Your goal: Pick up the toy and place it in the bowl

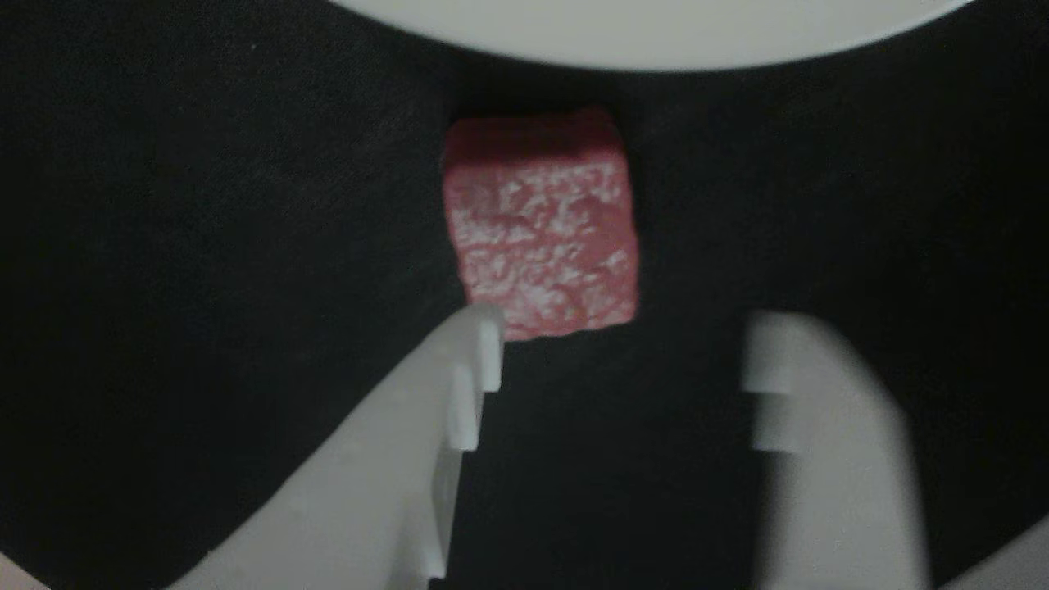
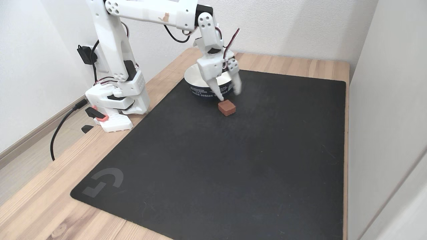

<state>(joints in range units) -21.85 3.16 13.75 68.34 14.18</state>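
White jaws hang partly open and empty just above the red toy beside the bowl.

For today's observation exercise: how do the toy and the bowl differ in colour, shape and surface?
The toy is red, while the bowl is off-white inside with a dark outer wall. The toy is a small cube; the bowl is round and much wider. The toy looks rough and mottled; the bowl's rim looks smooth. Both rest on the black mat.
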